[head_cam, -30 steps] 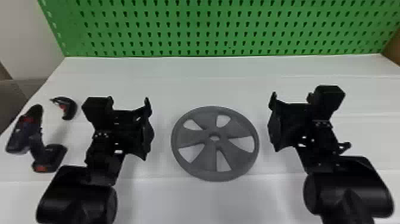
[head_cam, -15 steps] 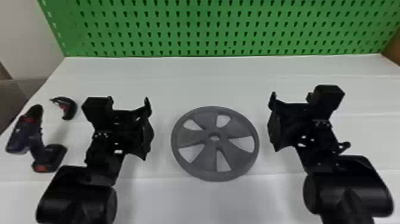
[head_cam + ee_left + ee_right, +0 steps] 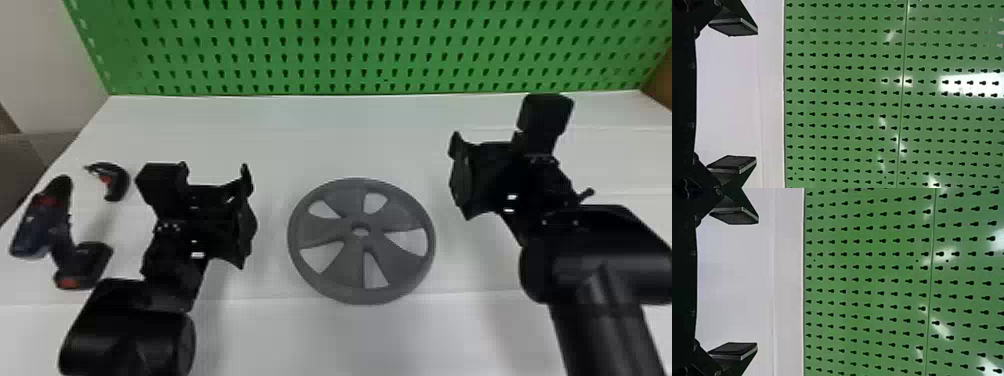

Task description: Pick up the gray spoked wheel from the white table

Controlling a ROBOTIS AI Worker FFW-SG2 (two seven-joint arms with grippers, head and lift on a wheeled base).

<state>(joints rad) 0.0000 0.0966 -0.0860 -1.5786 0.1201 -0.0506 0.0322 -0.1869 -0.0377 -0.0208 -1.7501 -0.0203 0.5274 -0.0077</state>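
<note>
The gray spoked wheel (image 3: 342,276) lies flat on the white table (image 3: 345,340), between my two arms in the head view. To its left is my left gripper (image 3: 215,172), apart from it, fingers spread toward the back of the table. On the other side, somewhat farther back, my right gripper (image 3: 485,140) also stands clear of the wheel. The left wrist view has the left gripper (image 3: 756,94) open with nothing between its fingers. An equally wide, unfilled gap separates the fingers of the right gripper (image 3: 757,283) in the right wrist view.
A cordless drill (image 3: 60,235) lies at the table's left side, with a small curved black-and-red tool (image 3: 117,182) behind it, both left of my left arm. A green pegboard (image 3: 350,45) rises along the table's back edge.
My right arm has shifted toward the pegboard in the head view, its gripper now higher in the picture. The left arm and the wheel have stayed where they were.
</note>
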